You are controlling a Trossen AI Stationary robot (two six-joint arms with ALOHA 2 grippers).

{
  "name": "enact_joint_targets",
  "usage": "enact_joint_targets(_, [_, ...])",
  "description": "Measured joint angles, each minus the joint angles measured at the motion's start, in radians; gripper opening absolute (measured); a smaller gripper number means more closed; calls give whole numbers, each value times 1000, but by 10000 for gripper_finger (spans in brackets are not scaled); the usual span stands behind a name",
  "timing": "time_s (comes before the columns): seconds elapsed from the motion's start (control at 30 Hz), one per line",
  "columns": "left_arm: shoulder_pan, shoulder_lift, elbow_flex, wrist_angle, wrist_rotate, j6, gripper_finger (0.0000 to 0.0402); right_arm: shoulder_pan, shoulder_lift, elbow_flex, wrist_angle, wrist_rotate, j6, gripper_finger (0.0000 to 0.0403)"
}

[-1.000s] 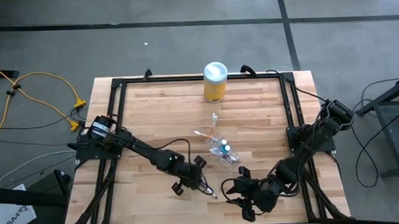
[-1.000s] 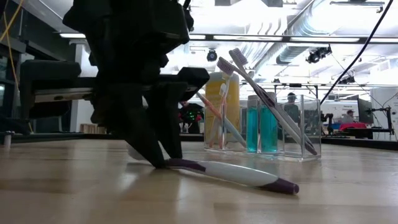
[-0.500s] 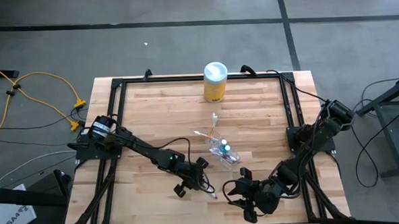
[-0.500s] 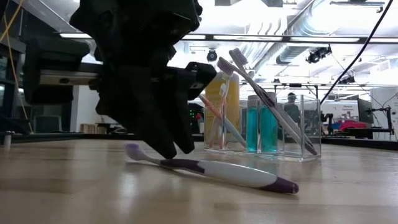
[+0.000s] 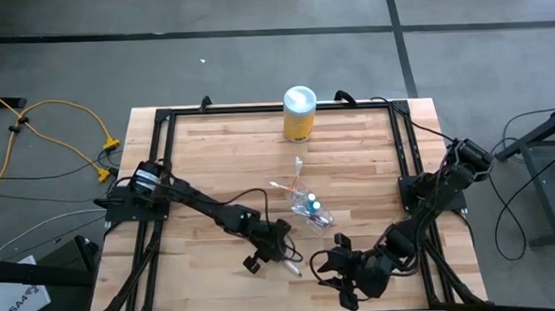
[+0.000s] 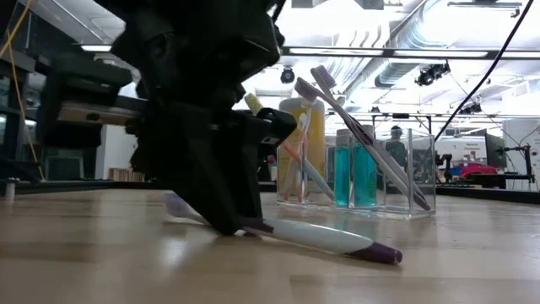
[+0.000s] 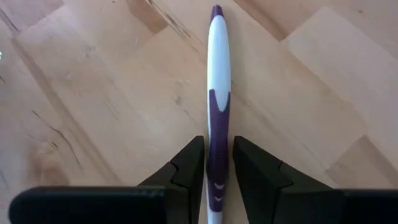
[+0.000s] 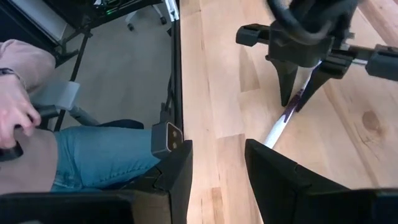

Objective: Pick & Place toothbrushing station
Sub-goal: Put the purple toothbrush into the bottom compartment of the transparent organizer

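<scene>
Picking-up step in hand: left gripper [image 7: 217, 163] down on the desk [image 5: 212, 158], low centre of the high view, jaws straddling the purple-and-white toothbrush [image 7: 217, 93] that lies flat on the wood. Fingers right beside the handle on both sides; whether actually pinching yet, cannot tell. Next, by judgement: close firmly, lift level, carry up-frame to the clear holder [image 5: 310, 210] at mid-desk.

Right gripper [image 8: 217, 171] waiting at lower right of the high view, jaws apart, holding nothing.

Left wrist view alone shows the handle centred between the fingers. Low view shows the clear holder [image 6: 371, 173] with upright toothbrushes and a blue tube [image 6: 353, 173]. Right wrist view alone shows a seated person's hand [image 8: 12, 124] beyond the desk edge.
</scene>
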Motion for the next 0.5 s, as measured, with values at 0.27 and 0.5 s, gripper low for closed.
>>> enact_joint_targets(0.27, [21,30,0,54,70,-23,84,0,0,0,0,-5,4,138])
enact_joint_targets(0.5, [21,32,0,54,98,-61,84,8,0,0,0,-7,3,138])
